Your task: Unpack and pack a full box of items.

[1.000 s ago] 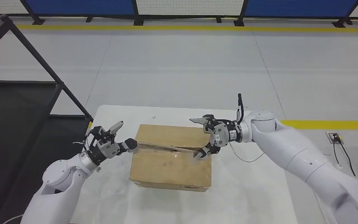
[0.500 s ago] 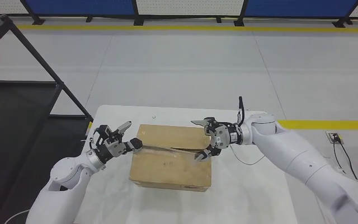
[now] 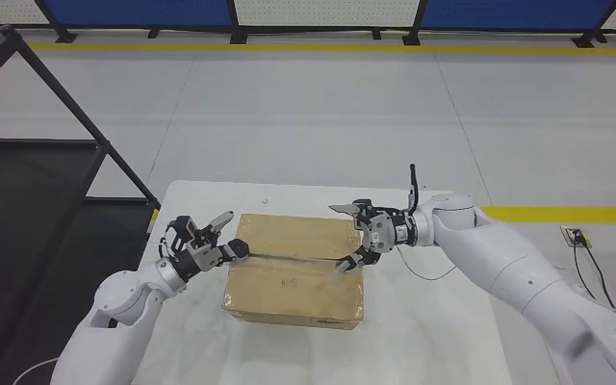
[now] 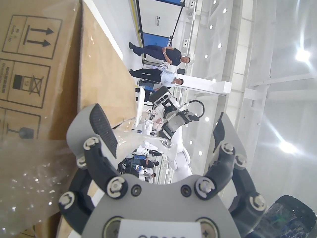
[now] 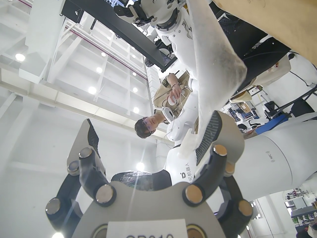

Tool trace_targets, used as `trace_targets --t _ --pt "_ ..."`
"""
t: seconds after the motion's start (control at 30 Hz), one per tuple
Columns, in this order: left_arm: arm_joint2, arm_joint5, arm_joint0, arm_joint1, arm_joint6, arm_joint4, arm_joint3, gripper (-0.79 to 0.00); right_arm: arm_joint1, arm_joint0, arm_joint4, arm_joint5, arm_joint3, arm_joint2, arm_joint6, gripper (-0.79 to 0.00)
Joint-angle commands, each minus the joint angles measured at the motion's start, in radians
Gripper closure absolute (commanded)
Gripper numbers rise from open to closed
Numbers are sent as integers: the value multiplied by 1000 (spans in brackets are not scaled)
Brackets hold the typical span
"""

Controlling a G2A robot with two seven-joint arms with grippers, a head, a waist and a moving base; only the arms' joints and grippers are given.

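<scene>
Box (image 3: 294, 284) closed, mid-bench (image 3: 423, 337), clear tape (image 3: 289, 255) along top seam. Your left gripper (image 3: 232, 233) spread wide at box's left end, one pad (image 4: 102, 127) touching tape. Your right gripper (image 3: 338, 239) wide at right end, one pad (image 5: 208, 134) against lifted tape strip.

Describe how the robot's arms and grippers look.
The left arm and right arm have smooth, rounded white shells with dark wrists. A black cable loops at the right wrist. The left gripper and right gripper each have a grey metal base with silver screws, black linkages, two grey fingers with black ribbed pads, and a white label.
</scene>
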Motion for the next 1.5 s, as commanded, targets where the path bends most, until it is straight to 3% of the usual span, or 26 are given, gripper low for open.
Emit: trace_targets --t 0.0,0.77,1.47 --pt "1 -4 0 -1 0 3 1 -785 -7 -1 -9 -10 16 7 10 -785" --pt "-6 -39 18 -12 17 -13 2 -785 -65 -12 -67 2 124 73 -2 -785" --pt "2 -35 11 -21 17 0 15 -785 -69 -22 -65 11 145 88 -10 -785"
